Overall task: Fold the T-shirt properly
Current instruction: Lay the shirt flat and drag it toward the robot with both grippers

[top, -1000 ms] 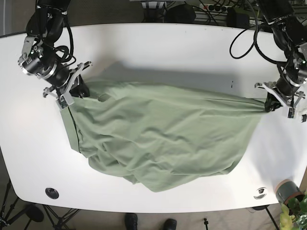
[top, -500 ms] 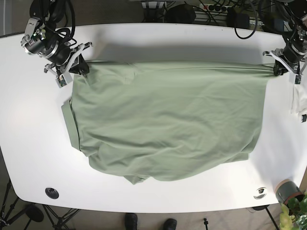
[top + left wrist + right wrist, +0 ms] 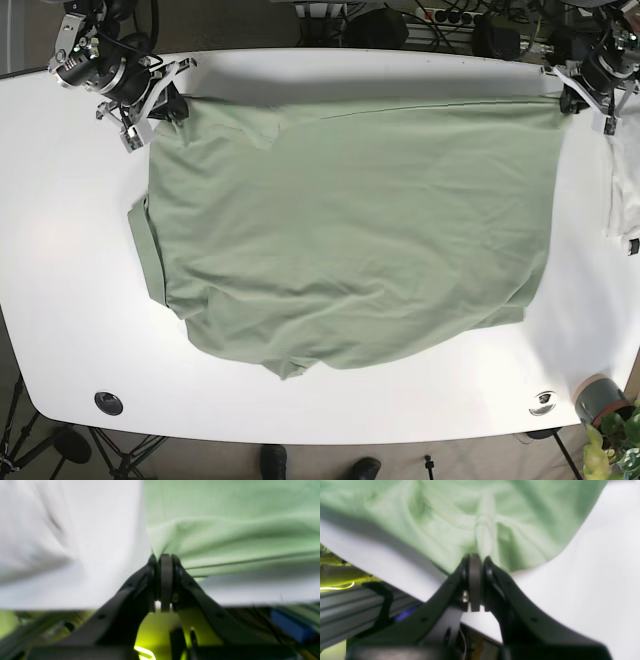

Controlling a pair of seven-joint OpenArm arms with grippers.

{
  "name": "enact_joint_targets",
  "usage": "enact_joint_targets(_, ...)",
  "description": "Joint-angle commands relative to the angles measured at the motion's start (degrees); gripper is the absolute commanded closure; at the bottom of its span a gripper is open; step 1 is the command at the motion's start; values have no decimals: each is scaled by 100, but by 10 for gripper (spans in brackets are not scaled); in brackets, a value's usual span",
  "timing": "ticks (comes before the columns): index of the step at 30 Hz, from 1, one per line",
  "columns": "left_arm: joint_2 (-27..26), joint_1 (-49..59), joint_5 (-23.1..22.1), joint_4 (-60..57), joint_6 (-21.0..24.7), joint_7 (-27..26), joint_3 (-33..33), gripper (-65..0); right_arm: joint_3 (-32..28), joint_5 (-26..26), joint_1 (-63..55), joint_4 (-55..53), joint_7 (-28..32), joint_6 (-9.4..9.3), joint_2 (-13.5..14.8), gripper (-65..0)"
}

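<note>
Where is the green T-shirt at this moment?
In the base view the green cotton T-shirt lies spread across the middle of the white table, its far edge stretched between the right end effector and the left end effector.

A white table (image 3: 70,300) is filling the base view. A potted plant (image 3: 605,415) is standing past its near right corner, and white cloth (image 3: 625,195) is lying at its right edge.

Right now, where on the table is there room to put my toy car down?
The white table is bare left of the green T-shirt, down to the small black disc. A bare strip runs along the near edge below the shirt's hem. It's crowded at the far corners, where the right tool and left tool pinch the shirt, and by the white cloth.
</note>
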Motion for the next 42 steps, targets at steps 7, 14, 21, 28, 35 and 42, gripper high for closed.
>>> enact_joint_targets(7, 43, 400, -23, 84, 7, -99, -64, 0, 269, 111, -249, 143, 89, -5, 64, 0)
enact_joint_targets(14, 52, 374, -58, 93, 7, -99, -64, 0, 243, 119, -460, 134, 326, -5, 64, 0)
enact_joint_targets(21, 52, -163, -67, 154, 7, -99, -55, 0, 260, 119, -231, 143, 353, -5, -138, 0)
enact_joint_targets(28, 52, -848, -32, 321, 7, -99, -29, 0, 260, 111, 261, 134, 353, -5, -138, 0)
enact_joint_targets(35, 34, -1446, -23, 14, 16, -99, -20, 0, 225, 58, 832, -77, 353, -5, -138, 0)
enact_joint_targets(42, -142, -1947, -14, -452, 33, -91, 59, 0, 207, 58, 1483, -666, 353, -5, -130, 0)
